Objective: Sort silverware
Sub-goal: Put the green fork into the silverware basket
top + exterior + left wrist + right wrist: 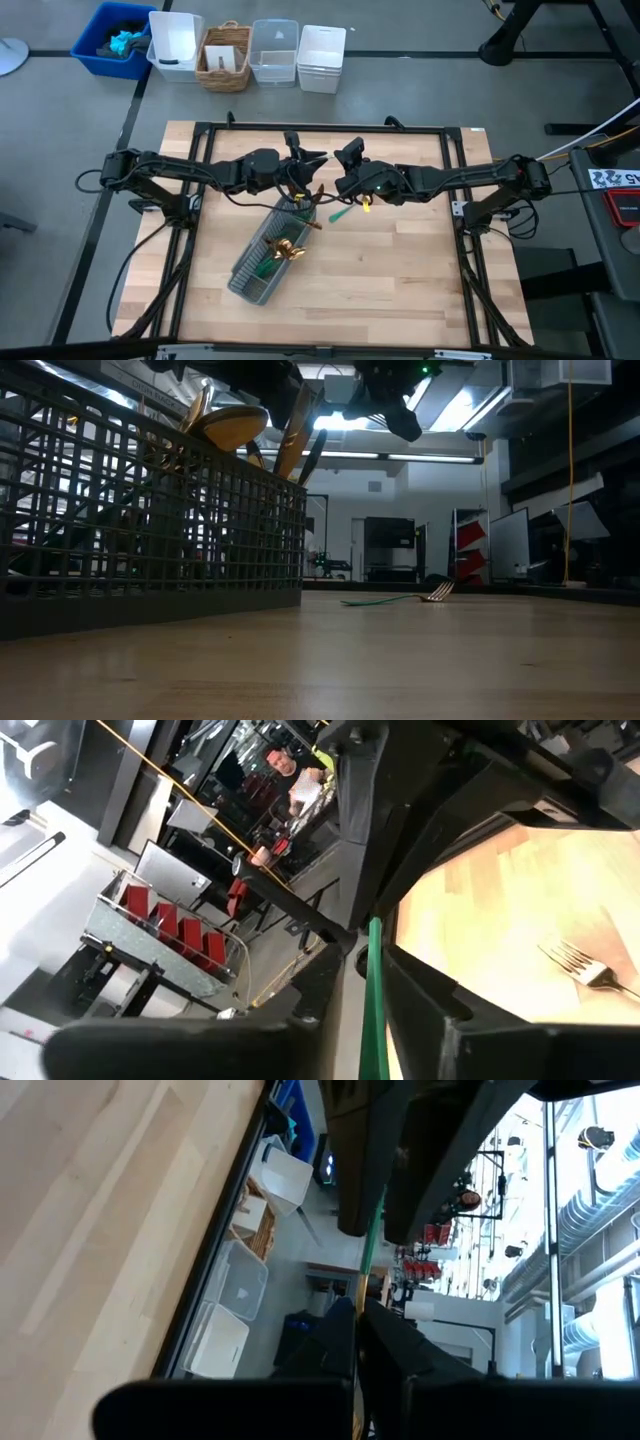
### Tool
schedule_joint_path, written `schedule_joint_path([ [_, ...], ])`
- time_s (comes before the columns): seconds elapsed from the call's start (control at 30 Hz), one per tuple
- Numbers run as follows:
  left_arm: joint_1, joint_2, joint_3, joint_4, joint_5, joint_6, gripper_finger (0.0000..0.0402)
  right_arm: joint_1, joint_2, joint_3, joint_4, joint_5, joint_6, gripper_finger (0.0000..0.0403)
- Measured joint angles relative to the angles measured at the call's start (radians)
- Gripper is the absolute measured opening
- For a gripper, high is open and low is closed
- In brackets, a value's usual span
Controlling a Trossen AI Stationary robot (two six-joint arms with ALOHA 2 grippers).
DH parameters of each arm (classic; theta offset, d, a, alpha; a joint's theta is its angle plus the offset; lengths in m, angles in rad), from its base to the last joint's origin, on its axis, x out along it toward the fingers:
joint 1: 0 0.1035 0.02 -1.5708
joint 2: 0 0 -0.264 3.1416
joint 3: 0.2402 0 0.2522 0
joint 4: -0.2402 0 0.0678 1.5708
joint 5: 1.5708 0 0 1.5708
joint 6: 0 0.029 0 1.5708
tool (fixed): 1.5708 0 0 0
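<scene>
Both grippers meet above the far end of the grey mesh caddy [250,272] [150,530]: my left gripper [306,180] [372,1010] and my right gripper [345,186] [358,1330]. A slim green-handled piece of silverware [373,982] [372,1230] spans between them, and the right is shut on it, the left still closing; its head is hidden. Several gold-headed pieces [288,248] [232,425] stand and lean in the caddy's compartments. One green-handled fork [343,212] [400,599] [585,968] lies flat on the table under the right gripper. My left gripper is closing on the green handle [375,1020] between its two fingers, with the handle running lengthwise between them. The piece is lifted clear of the table. My right gripper pinches the same piece's other end between its fingers, where the green turns yellowish [359,1295]. It comes level from the table's right, facing the left gripper.
The caddy lies slantwise on the wooden table [420,270], left of centre. Beyond the table's far edge stand a blue bin [112,40], white and clear containers [275,52] and a wicker basket [226,58]. The table's right and near parts are bare wood.
</scene>
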Motion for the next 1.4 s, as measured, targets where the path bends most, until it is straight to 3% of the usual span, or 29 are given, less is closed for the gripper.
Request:
schedule_joint_path([
  [0.23, 0.000, 0.000, 0.000, -0.002, 0.006, 0.047, 0.0010, 0.000, 0.000, 0.000, 0.000, 0.000, -0.002, 0.0012],
  [0.57, 0.000, 0.000, 0.000, -0.002, 0.006, 0.042, 0.0005, 0.000, 0.000, 0.000, 0.000, 0.000, -0.004, 0.0017],
  [0.87, 0.000, -0.003, 0.000, -0.001, -0.002, -0.028, 0.0002, 0.001, 0.000, 0.000, 0.012, -0.001, 0.034, 0.0073],
  [0.97, 0.000, -0.014, 0.000, -0.006, -0.009, -0.052, 0.0002, 0.001, 0.000, 0.000, 0.050, 0.042, 0.083, 0.0094],
  [1.13, 0.000, -0.065, 0.000, -0.111, -0.031, -0.138, 0.0001, 0.002, -0.004, 0.000, 0.079, 0.174, 0.130, 0.0105],
  [1.4, 0.001, -0.232, 0.000, -0.366, -0.044, -0.371, 0.0001, 0.001, -0.064, 0.000, -0.019, 0.184, 0.209, 0.0106],
])
